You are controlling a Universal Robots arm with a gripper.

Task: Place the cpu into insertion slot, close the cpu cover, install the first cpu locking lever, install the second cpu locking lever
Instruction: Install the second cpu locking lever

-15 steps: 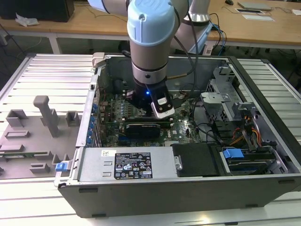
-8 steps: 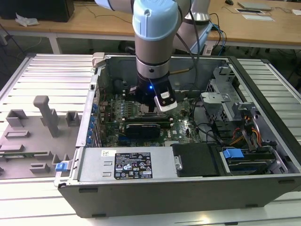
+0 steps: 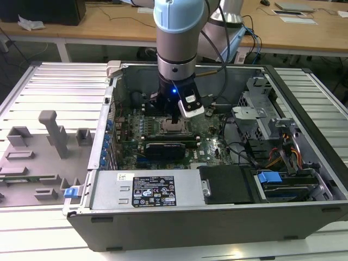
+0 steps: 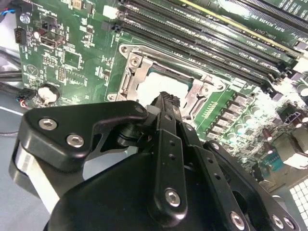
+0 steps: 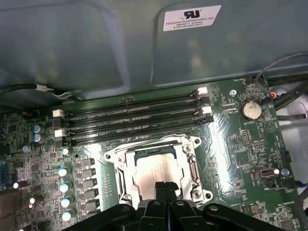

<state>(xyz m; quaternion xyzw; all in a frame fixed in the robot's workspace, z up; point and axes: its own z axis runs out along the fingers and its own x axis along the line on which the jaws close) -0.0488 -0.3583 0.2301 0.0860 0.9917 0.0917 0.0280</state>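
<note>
First wrist view: gripper over seated chip

The gripper (image 5: 161, 186) was seen with its fingertips pressed together, nothing between them, directly above the cpu (image 5: 156, 171). The cpu was found lying flat inside the insertion slot (image 5: 192, 166), framed by the cpu cover (image 5: 126, 156). Memory slots (image 5: 130, 118) were noted just beside the insertion slot, and a coin battery (image 5: 250, 109) well apart from it.

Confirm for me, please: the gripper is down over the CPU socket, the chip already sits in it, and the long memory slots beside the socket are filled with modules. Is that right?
Not quite: the memory slots are empty, as the first wrist view shows. The rest holds: the gripper is low over the insertion slot, and the cpu lies in it.
</note>
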